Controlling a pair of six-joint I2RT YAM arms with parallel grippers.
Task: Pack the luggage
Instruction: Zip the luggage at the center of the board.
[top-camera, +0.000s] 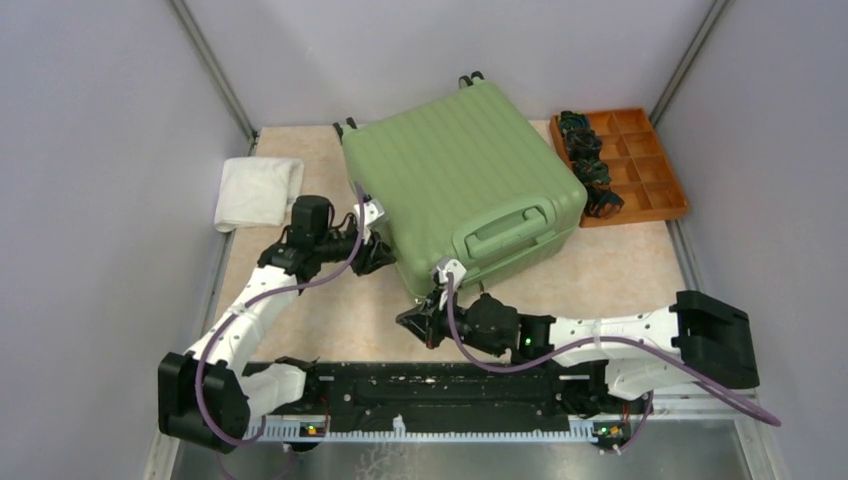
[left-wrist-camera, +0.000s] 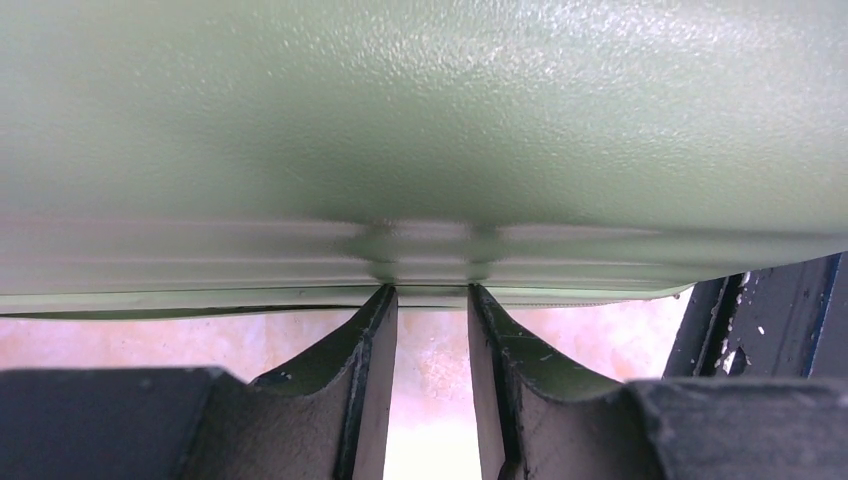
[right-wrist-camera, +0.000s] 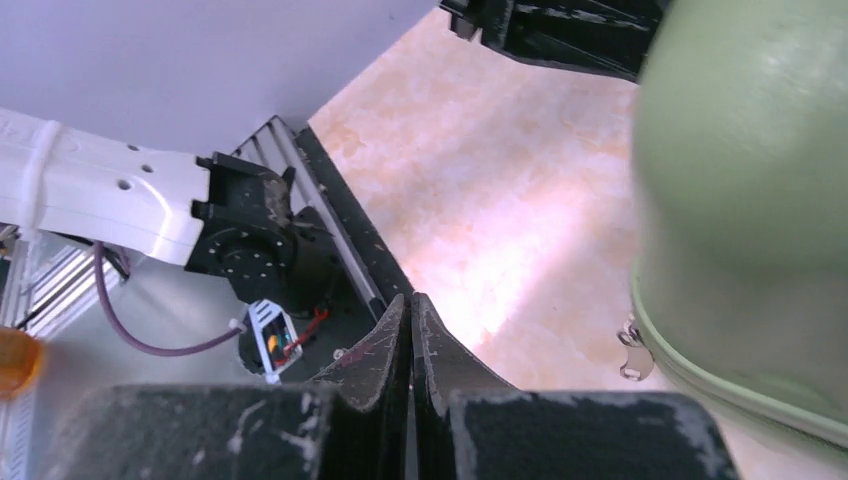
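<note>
The luggage (top-camera: 460, 185) is a light-green ribbed hard-shell suitcase lying closed on the table, handle facing the arms. My left gripper (top-camera: 378, 252) is at its left side. In the left wrist view the gripper (left-wrist-camera: 432, 290) is open, both fingertips touching the seam band of the luggage (left-wrist-camera: 420, 120), with only table showing between the fingers. My right gripper (top-camera: 412, 325) hovers low off the suitcase's near-left corner. In the right wrist view the gripper (right-wrist-camera: 411, 298) is shut on nothing. The luggage (right-wrist-camera: 750, 200) is to its right, with a metal zipper pull (right-wrist-camera: 628, 352) hanging at the seam.
An orange compartment tray (top-camera: 655, 175) stands at the back right beside the suitcase, with dark items (top-camera: 585, 160) along its left side. A folded white towel (top-camera: 258, 190) lies at the left edge of the table. Grey walls close in both sides.
</note>
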